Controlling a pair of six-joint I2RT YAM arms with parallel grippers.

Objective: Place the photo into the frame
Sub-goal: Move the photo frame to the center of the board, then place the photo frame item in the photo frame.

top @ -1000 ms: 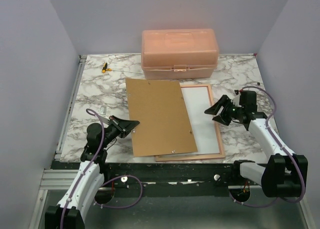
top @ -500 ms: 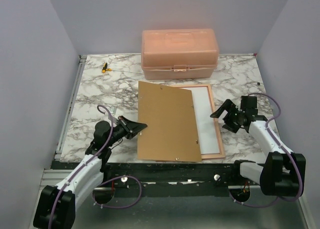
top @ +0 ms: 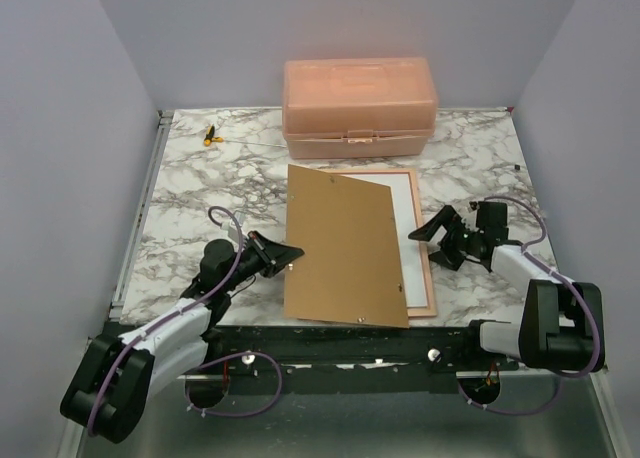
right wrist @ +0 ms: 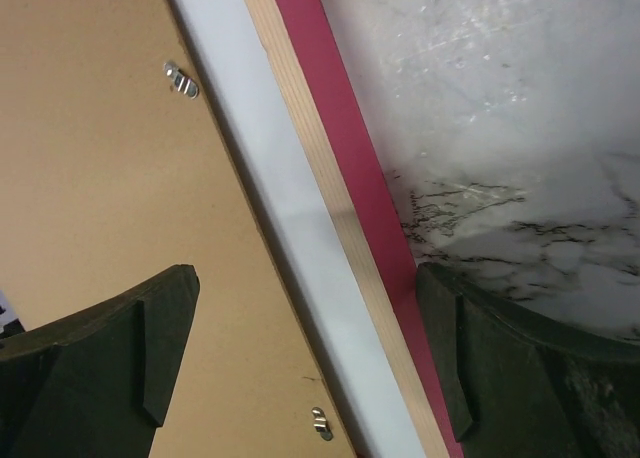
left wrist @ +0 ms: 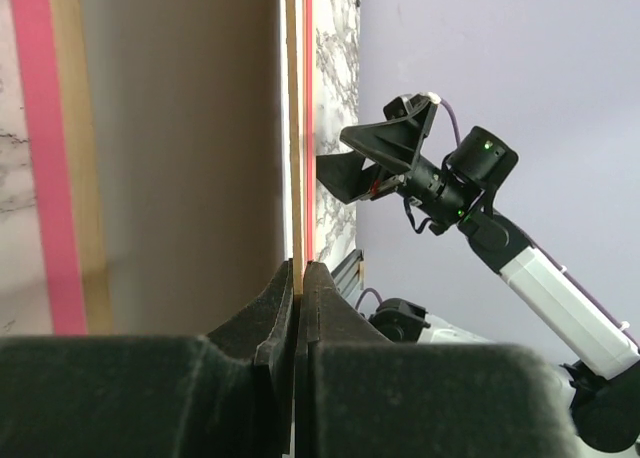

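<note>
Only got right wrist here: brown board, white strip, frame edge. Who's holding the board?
Observer: The left gripper, shut on the backing board at its left edge.
Operator: Board square with the frame?
Observer: No. It sits askew over the frame, hiding its left part; the photo, white back up, shows at the right.
Operator: Anything else on the table?
Observer: A pink lidded box behind the frame.

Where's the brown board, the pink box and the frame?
brown board (top: 345, 243): top view, middle of its flat face.
pink box (top: 358, 93): top view, on its lid.
frame (right wrist: 348, 128): right wrist view, on its red border strip.
</note>
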